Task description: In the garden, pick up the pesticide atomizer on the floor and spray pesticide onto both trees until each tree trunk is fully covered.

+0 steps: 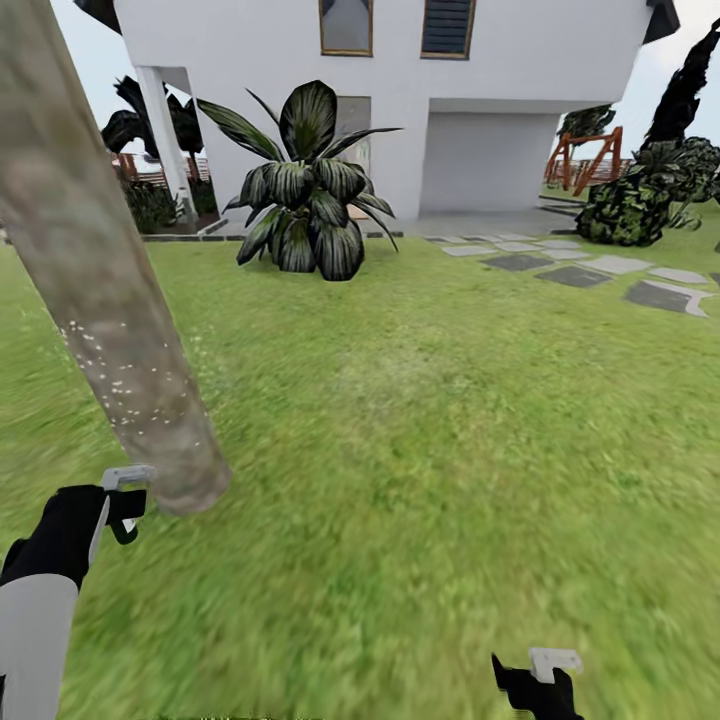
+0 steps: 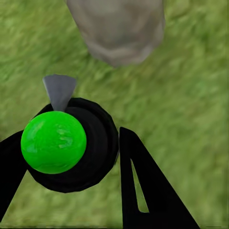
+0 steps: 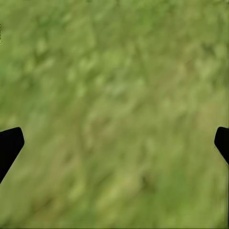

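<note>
A thick, leaning tree trunk (image 1: 100, 300), mottled grey-brown, rises from the lawn at the left; small white specks dot its lower part. The left wrist view shows its base (image 2: 119, 28) just ahead of the nozzle. My left gripper (image 1: 125, 512) hangs close beside the trunk's foot, shut on the pesticide atomizer (image 2: 55, 143), a black round body with a bright green cap and a grey nozzle pointing toward the trunk. My right gripper (image 1: 535, 690) sits low at the front right, open over bare grass (image 3: 114, 95), with its fingertips (image 3: 9, 143) wide apart.
A large dark broad-leaved plant (image 1: 305, 190) stands mid-lawn before a white house (image 1: 480, 100). Grey stepping stones (image 1: 580, 272) run off to the right toward a dark bush (image 1: 635, 205) and a red wooden frame (image 1: 590, 160). Open lawn lies ahead and right.
</note>
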You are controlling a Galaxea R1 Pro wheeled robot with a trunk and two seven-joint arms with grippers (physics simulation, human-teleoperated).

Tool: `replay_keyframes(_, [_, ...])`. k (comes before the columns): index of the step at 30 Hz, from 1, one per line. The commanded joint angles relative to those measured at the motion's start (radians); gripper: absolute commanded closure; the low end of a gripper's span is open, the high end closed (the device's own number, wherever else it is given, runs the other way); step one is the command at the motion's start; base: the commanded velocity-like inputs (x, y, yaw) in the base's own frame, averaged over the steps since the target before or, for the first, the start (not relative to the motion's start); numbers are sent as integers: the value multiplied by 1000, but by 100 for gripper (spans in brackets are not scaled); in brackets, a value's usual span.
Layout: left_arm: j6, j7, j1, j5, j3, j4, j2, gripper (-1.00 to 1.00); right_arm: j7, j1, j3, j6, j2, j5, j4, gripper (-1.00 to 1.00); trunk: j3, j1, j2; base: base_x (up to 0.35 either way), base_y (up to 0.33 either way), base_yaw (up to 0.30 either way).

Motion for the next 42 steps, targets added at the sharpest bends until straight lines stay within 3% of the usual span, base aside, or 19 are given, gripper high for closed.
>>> replay_keyframes(1, [0, 0, 0, 0, 0, 0, 0, 100, 0, 0, 0, 0, 0, 0, 0, -100, 0, 0, 0, 49, -276, 276])
replay_keyframes(22, [0, 1, 0, 0, 0, -15, 0, 100, -1, 0, -1, 0, 0, 0, 0, -100, 0, 0, 0, 156, -263, 56])
replay_keyframes(35, [3, 4, -1, 0, 3, -20, -2, 100, -1, 0, -1, 0, 0, 0, 0, -100, 0, 0, 0, 161, -254, 221])
replay_keyframes(42, [-1, 1, 21, 2, 0, -13, -2, 100, -1, 0, -1, 1, 0, 0, 0, -100, 0, 0, 0, -216, -25, 11])
